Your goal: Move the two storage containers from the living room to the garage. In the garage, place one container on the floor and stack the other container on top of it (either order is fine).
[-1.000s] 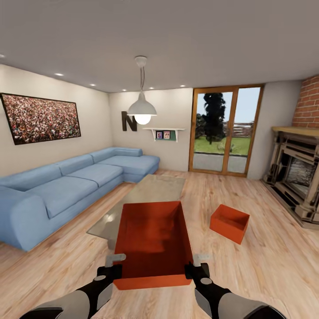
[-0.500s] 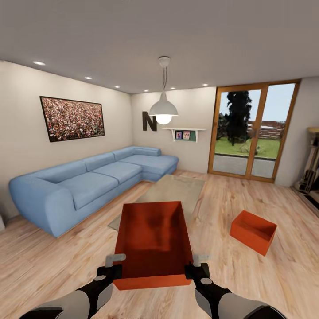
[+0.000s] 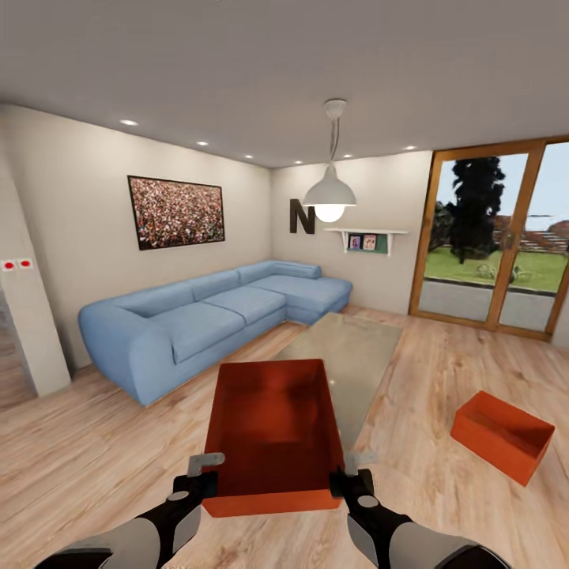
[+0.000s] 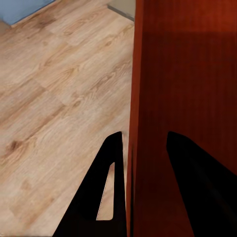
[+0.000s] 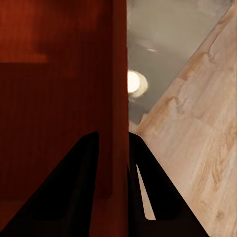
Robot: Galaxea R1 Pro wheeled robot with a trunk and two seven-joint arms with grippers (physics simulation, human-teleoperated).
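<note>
- I was at the carrying step, with the first storage container lifted in front of my trunk in the living room, well above the plank floor.
- My left gripper clenched the bin's left wall, one finger inside and one outside; my right gripper pinched the right wall the same way.
- The second storage container sat on the planks to my right, near the glass doors, well apart from me.
- The glass coffee table lay just beyond the held bin, the blue sofa to my left.
- Next, I judged, I needed to drive toward the garage, both grips firm and level.
</note>
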